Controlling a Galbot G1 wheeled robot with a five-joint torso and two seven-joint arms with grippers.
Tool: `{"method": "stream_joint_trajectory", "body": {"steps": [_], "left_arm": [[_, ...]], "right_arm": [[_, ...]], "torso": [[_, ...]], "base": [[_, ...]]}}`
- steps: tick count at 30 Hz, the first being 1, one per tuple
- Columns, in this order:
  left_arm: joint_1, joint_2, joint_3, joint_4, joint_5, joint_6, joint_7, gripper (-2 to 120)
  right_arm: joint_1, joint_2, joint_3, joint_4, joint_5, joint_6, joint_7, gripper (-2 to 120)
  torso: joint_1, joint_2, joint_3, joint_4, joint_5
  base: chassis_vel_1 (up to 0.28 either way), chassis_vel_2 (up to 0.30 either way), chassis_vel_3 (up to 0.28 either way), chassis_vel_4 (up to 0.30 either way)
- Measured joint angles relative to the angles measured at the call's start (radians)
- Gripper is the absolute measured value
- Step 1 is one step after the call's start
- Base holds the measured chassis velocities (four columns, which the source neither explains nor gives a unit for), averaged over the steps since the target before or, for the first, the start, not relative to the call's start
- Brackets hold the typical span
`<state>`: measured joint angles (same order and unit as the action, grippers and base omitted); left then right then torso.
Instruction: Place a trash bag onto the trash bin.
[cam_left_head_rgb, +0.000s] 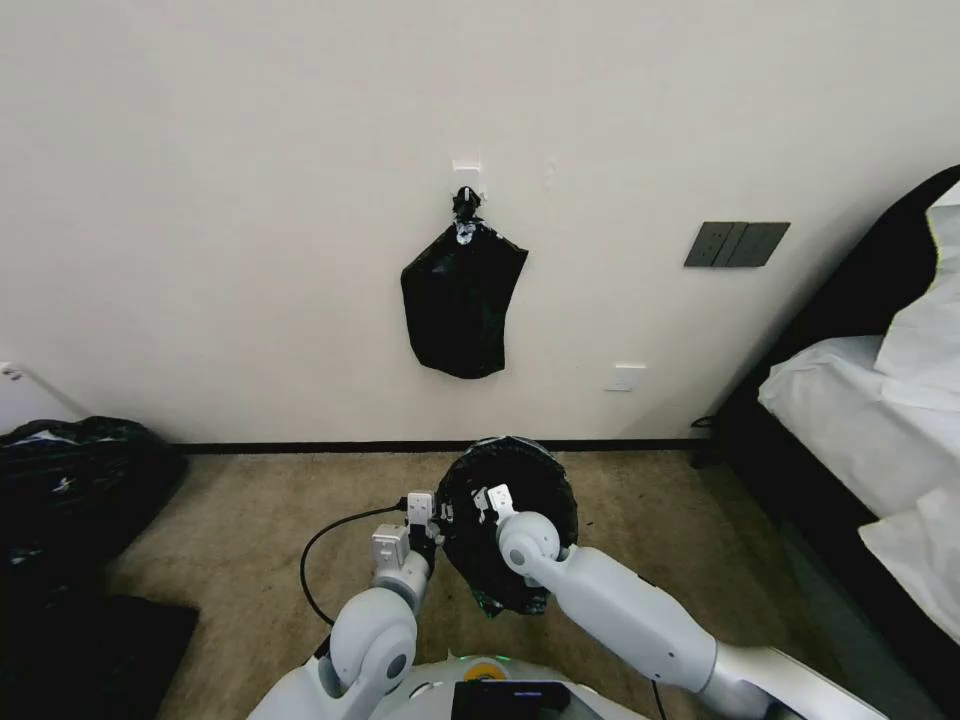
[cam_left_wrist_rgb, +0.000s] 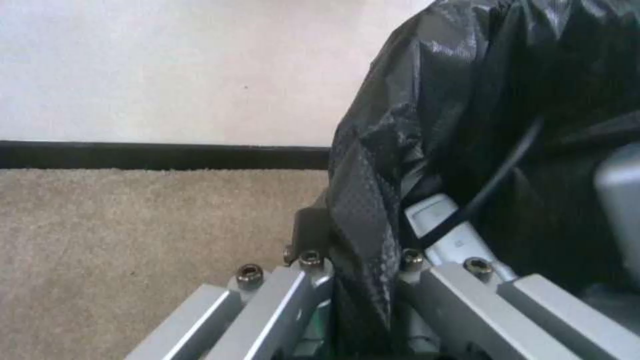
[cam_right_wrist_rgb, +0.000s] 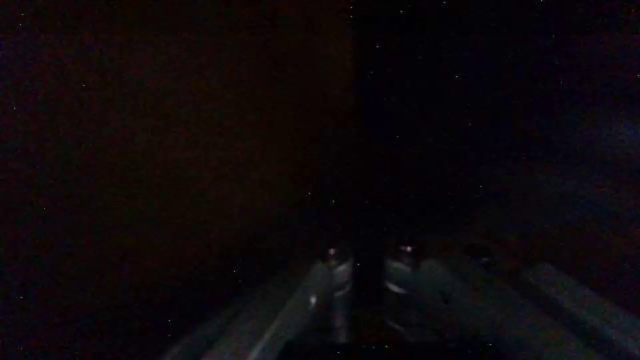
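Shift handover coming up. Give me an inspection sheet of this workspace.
Surface: beige carpet, bare where visible.
Job's things: trash bag spread over the trash bin, which it hides.
Clutter: bag bundle hanging on the wall hook; black sacks at the robot's left.
Grippers: left gripper pinching a fold of the bag; right gripper shut, reaching down inside the open bag.
Cables: black cable by the left arm.
Surroundings: wall, wall switches, bed at the right.
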<state>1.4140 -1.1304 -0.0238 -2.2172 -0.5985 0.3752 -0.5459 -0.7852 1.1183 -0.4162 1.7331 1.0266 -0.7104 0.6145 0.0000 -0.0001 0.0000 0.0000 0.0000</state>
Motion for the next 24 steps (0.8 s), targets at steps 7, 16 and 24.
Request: {"method": "stream_joint_trajectory", "body": {"steps": [7, 16, 24], "left_arm": [[-0.037, -0.007, -0.001, 0.065, -0.021, -0.002, -0.006, 2], [-0.071, -0.021, -0.006, 0.115, -0.067, 0.0, -0.02, 2], [-0.083, -0.035, -0.04, 0.133, -0.15, 0.014, -0.045, 2]], "right_arm": [[-0.019, -0.046, 0.015, 0.099, 0.023, 0.0, -0.01, 1], [-0.072, -0.101, 0.068, 0.232, 0.027, 0.0, -0.033, 6], [-0.186, -0.169, 0.244, 0.429, -0.102, 0.003, -0.228, 30]], "torso": [[0.0, 0.0, 0.0, 0.0, 0.0], [0.0, 0.0, 0.0, -0.0001, 0.0002], [0.0, 0.0, 0.0, -0.0001, 0.0001]], "base": [[0.0, 0.0, 0.0, 0.0], [0.0, 0.0, 0.0, 0.0], [0.0, 0.0, 0.0, 0.0]]}}
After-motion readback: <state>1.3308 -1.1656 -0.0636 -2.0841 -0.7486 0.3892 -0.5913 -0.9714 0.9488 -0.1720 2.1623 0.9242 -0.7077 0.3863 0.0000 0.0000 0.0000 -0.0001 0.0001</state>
